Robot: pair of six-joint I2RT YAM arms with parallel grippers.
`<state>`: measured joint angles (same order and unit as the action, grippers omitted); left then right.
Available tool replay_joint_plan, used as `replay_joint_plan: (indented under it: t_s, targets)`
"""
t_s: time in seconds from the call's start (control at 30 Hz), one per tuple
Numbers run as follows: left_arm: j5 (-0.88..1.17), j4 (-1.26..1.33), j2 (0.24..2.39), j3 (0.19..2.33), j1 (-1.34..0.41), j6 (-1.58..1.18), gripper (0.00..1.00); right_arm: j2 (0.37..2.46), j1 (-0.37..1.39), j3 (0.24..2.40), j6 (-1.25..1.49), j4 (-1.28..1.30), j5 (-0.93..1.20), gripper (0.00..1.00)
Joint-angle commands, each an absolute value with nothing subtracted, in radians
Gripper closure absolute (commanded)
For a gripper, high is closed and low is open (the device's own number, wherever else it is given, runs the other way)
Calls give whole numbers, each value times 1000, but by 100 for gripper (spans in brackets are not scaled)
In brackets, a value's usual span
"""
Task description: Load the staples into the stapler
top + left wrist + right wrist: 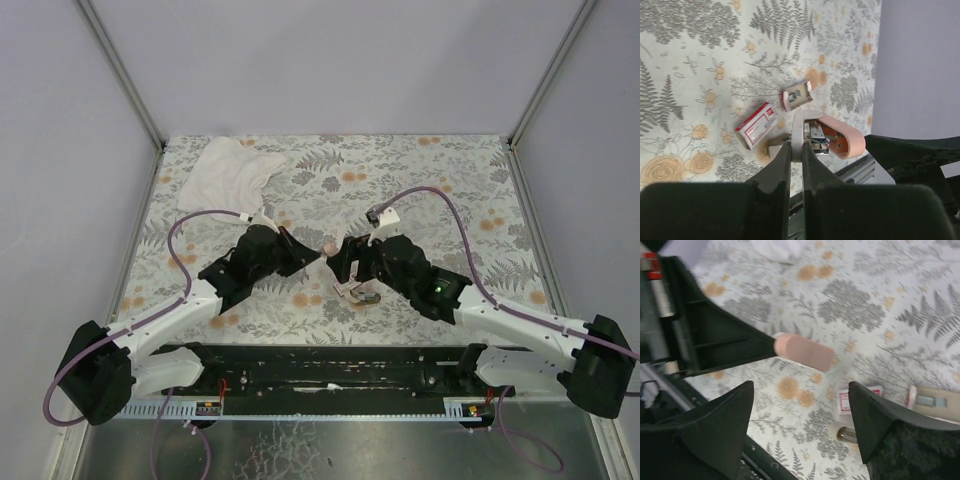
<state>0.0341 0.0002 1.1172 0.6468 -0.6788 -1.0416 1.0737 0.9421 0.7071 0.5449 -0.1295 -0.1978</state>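
Stapler (329,245) near desk (450,190) centre, apparently lifted clear of the surface, between the two grippers. Left gripper (315,255) reaches in from 8 o'clock. In its wrist view the left gripper (796,145) has its jaws pinched tight on the pale end of the stapler (850,142). Stapler hinged open: pinkish-tan top arm swung out toward 3 o'clock in that view, silver metal channel exposed just beside the fingertips. Whether a strip sits in the channel: cannot tell.

Right gripper (345,268) comes in from 4 o'clock, just beside the stapler. In the right wrist view, right gripper (800,387) has its jaws spread wide, nothing between them, nothing touched. Rounded pink end of the stapler (804,351) shows above the gap, sticking out of the left arm's black finger.

Staples: red box (757,125) with pale label lies flat on the desk, at 5 o'clock of the stapler in the top view (358,291), near but apart from it. Second red-edged piece, an open tray (797,96), lies just beside the box at its 1 o'clock in the left wrist view, not touching it. Grey contents in the tray, too small to identify. Both pieces also seen past the right finger: box (847,400), tray (935,400).

Cloth (235,172), white and crumpled, at 11 o'clock on the desk, well apart from the rest.
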Motion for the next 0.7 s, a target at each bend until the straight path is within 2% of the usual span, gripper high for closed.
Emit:
replay_joint_plan:
  t_s: [0.0,0.17,0.5,0.67]
  targets:
    - [-56,-48,1120,676,-696,-1017,100,1154,948,815,596,36,-311,20]
    - [-52,-52,1122,668,-699,-1020,100,1224,952,873,573,65,-296,24]
    - [-46,-52,1130,670,-708,-1019,100,1308,975,943,525,27,-268,22]
    - [-47,-51,1139,679,-715,-1017,100,1380,976,981,517,14,-296,28]
